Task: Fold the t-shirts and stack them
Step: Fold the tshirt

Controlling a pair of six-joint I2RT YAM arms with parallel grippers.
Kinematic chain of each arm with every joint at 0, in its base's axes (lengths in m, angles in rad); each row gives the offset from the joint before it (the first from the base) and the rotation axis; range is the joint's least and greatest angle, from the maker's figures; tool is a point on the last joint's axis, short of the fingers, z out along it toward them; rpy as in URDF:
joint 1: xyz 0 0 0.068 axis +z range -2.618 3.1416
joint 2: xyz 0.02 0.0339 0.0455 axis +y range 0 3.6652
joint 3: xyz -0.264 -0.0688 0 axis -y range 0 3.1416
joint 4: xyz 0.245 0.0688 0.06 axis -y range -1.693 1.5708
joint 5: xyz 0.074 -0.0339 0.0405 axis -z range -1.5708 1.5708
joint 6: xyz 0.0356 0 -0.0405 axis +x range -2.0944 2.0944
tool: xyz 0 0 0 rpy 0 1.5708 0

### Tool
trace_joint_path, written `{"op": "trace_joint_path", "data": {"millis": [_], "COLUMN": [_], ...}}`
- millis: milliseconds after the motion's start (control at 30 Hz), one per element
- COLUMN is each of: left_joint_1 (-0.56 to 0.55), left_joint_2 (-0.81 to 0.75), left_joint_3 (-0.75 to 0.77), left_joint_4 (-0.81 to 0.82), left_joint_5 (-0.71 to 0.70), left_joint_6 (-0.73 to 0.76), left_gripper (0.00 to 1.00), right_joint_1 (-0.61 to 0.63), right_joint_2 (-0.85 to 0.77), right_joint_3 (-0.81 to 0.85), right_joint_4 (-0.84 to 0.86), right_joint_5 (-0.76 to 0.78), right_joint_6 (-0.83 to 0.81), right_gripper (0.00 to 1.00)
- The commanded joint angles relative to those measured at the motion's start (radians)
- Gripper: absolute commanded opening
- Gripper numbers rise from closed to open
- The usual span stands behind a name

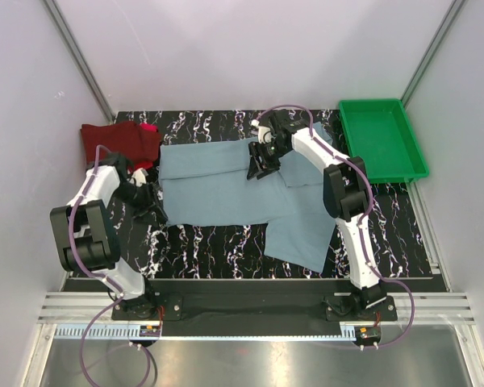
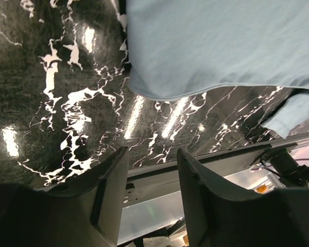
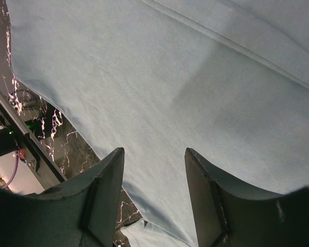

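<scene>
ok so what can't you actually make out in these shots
- top view: bright red folded cloth shirt, only a sliver shows past the dark maroon folded shirt
- top view: left hand blends into the black marbled table, jaws unreadable there
- right wrist view: large grey-blue cloth t-shirt cut off by top and right edges; contact with the right hand unclear

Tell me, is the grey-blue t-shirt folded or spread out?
Spread out. The grey-blue t-shirt lies flat and wide across the table, with one part reaching toward the near edge; it is not a compact folded pile.
</scene>
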Motion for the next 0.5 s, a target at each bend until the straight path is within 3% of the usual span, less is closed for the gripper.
{"op": "trace_joint_path", "data": {"millis": [0,467], "left_joint_1": [-0.001,0.001], "left_joint_2": [-0.005,0.238], "left_joint_3": [-0.008,0.136], "left_joint_4": [0.007,0.036], "left_joint_5": [-0.035,-0.036], "left_joint_6": [0.017,-0.003], "left_gripper": [0.49,0.46], "right_joint_1": [0.014,0.015], "right_joint_2": [0.001,-0.027], "right_joint_3": [0.037,0.014], "right_joint_4": [0.017,0.020], "right_joint_5": [0.006,0.039], "right_joint_6": [0.008,-0.002], "right_gripper": [0.58,0.59]}}
